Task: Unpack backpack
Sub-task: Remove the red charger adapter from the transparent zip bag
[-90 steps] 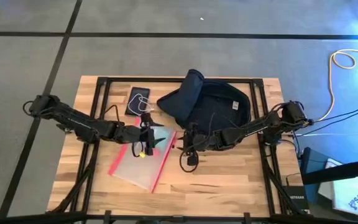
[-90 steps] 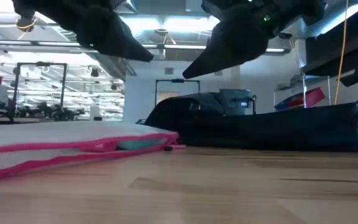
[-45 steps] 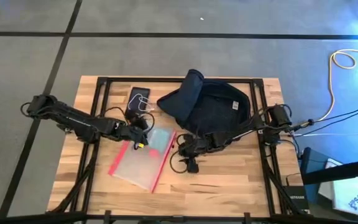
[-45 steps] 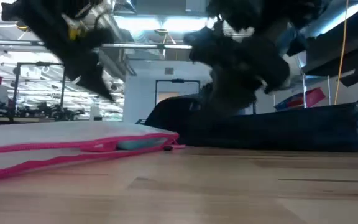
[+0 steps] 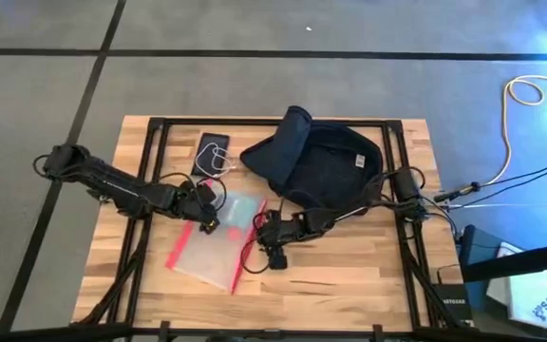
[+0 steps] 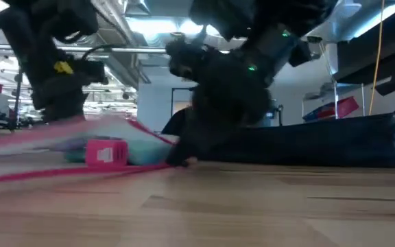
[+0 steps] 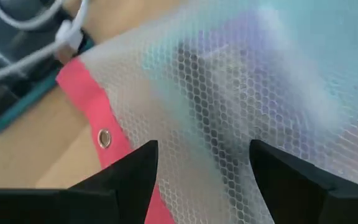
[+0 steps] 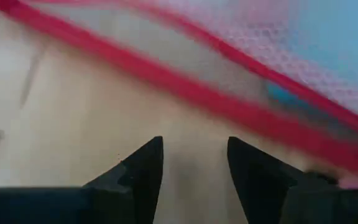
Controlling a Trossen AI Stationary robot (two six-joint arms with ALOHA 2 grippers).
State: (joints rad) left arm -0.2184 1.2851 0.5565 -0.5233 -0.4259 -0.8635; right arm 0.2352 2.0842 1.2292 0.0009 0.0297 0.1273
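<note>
Wooden tabletop (image 5: pixel 349 275) carries the navy backpack (image 5: pixel 326 161) at its far middle, flap thrown open. Nearer lies a clear mesh pouch (image 5: pixel 218 237) with pink edging. Left hand (image 5: pixel 209 211) hovers over its far corner, fingers spread; right hand (image 5: pixel 262 236), fingers also apart, sits at its pink right edge.
</note>
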